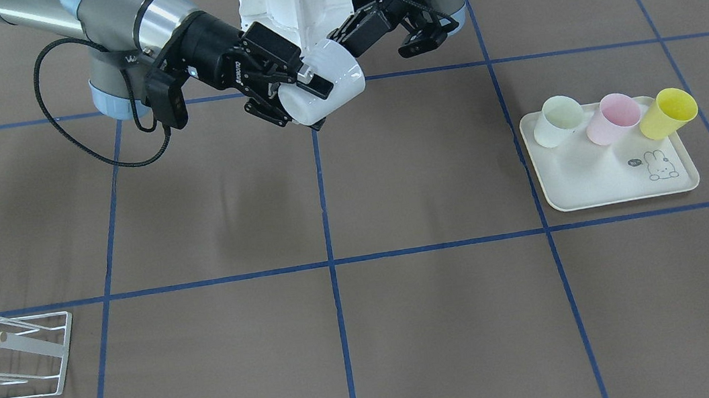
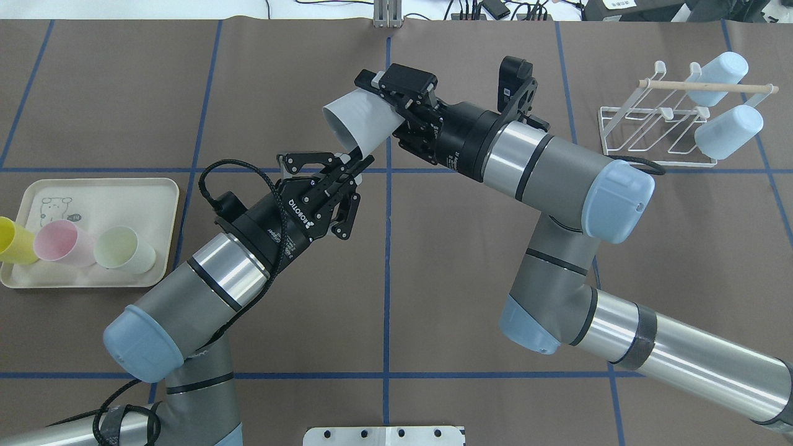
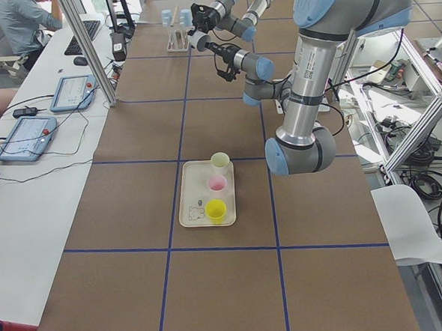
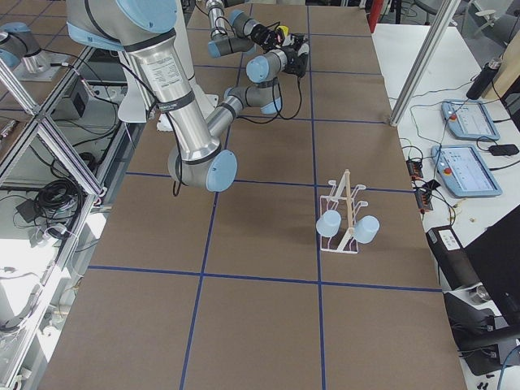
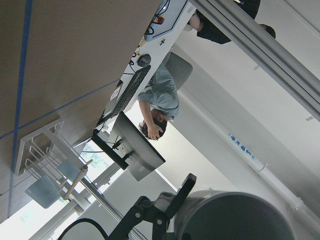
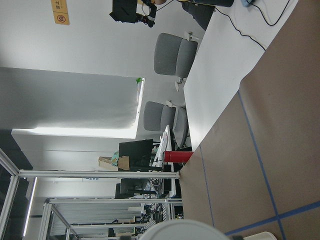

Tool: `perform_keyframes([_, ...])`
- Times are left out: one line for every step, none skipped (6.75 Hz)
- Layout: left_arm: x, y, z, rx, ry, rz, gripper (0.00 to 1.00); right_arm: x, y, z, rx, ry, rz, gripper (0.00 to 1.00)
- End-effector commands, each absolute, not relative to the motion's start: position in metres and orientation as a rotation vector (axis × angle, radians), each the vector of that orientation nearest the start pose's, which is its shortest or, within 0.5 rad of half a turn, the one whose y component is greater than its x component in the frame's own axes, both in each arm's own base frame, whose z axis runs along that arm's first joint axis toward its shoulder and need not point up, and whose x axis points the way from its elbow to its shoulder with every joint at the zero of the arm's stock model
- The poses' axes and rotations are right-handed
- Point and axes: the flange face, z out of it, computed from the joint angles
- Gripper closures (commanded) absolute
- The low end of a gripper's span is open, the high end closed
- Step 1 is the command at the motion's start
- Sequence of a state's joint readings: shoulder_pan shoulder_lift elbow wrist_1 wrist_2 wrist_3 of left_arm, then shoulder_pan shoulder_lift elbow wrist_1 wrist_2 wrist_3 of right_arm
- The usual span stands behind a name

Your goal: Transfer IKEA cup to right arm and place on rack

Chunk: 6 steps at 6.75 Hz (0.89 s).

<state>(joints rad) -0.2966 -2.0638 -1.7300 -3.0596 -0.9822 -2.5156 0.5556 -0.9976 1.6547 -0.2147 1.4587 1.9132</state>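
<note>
Above the table (image 1: 411, 327), right end effector (image 1: 307, 101) grips cup (image 1: 339, 71), rack (image 1: 31, 344) well apart.

The white cup (image 1: 340, 82) looks to me like smooth, glossy plastic. My table cover (image 1: 425, 170) is matt brown; the rack (image 2: 661, 112) is white-coated wire with a bare pale wooden rod (image 2: 669, 83).

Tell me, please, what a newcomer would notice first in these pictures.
Above the middle of the table the right gripper is shut on a white cup, and the nearly shut left gripper sits close beside it. On the robot's left a tray carries three pastel cups; on its right a wire rack holds two pale blue cups.
</note>
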Motion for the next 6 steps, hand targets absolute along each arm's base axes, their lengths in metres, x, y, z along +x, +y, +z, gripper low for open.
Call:
perform_keyframes([0.449, -0.334, 0.158, -0.260, 2.330, -1.245, 0.00, -0.421, -0.435, 0.147, 0.300, -2.057, 0.677, 1.00])
perform_keyframes([0.447, -0.333, 0.156, -0.263, 2.336, -1.244, 0.00, -0.418, -0.437, 0.147, 0.304, -2.059, 0.679, 1.00])
perform_keyframes([0.446, -0.333, 0.156, -0.262, 2.337, -1.243, 0.00, -0.405, -0.448, 0.146, 0.323, -2.060, 0.693, 1.00])
perform_keyframes([0.445, -0.332, 0.156, -0.262, 2.339, -1.238, 0.00, -0.389, -0.463, 0.148, 0.351, -2.055, 0.703, 1.00])
perform_keyframes([0.442, -0.331, 0.155, -0.256, 2.342, -1.229, 0.00, -0.369, -0.479, 0.153, 0.368, -2.039, 0.693, 1.00])
perform_keyframes([0.440, -0.334, 0.157, -0.241, 2.337, -1.229, 0.00, -0.352, -0.490, 0.162, 0.379, -2.017, 0.678, 1.00])
